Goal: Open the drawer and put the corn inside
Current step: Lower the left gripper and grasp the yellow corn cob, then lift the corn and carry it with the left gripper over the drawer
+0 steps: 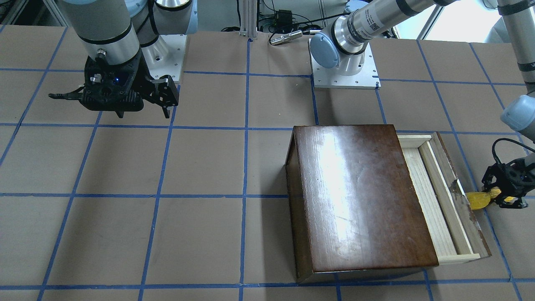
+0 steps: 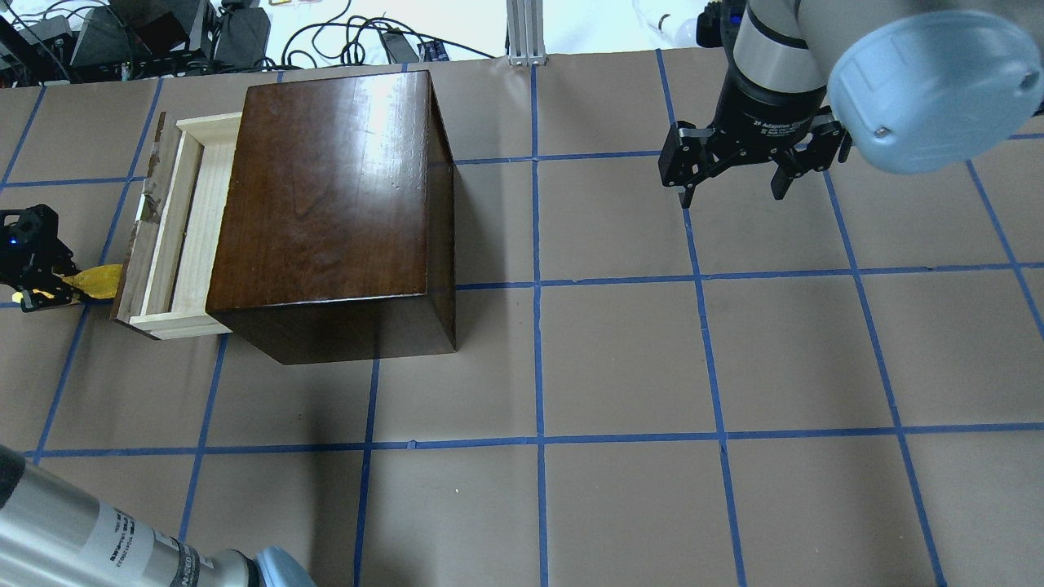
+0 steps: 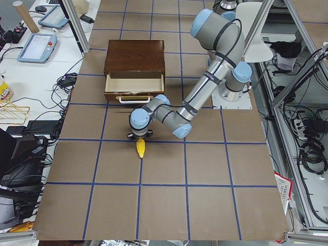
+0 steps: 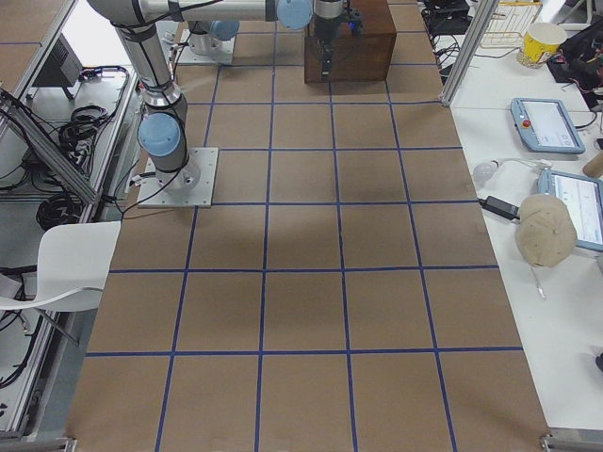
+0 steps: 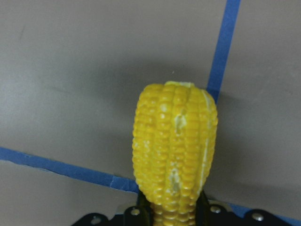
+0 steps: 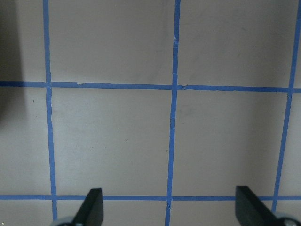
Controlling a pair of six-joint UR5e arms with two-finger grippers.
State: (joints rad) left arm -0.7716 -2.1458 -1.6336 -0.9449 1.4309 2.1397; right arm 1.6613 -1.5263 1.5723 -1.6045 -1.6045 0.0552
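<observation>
The drawer (image 1: pixel 434 196) is pulled out of the glossy dark-brown box (image 1: pixel 359 196) toward my left side, and its pale-wood tray (image 2: pixel 183 228) shows nothing inside. Just outside the chipped front panel (image 1: pixel 459 200), my left gripper (image 1: pixel 495 196) is shut on the yellow corn (image 1: pixel 477 200). The cob's free end points toward the panel. In the left wrist view the corn (image 5: pixel 175 155) stands out from the gripper (image 5: pixel 174 209) above the brown table paper. My right gripper (image 2: pixel 732 191) hangs open and holds nothing, far from the box.
The table is brown paper with a blue tape grid (image 2: pixel 538 285). Both arm base plates (image 1: pixel 345 77) sit at the robot's edge. A metal cylinder and cables (image 1: pixel 286 37) lie behind them. A bench with tablets (image 4: pixel 546 122) runs along the table's side opposite the arm bases.
</observation>
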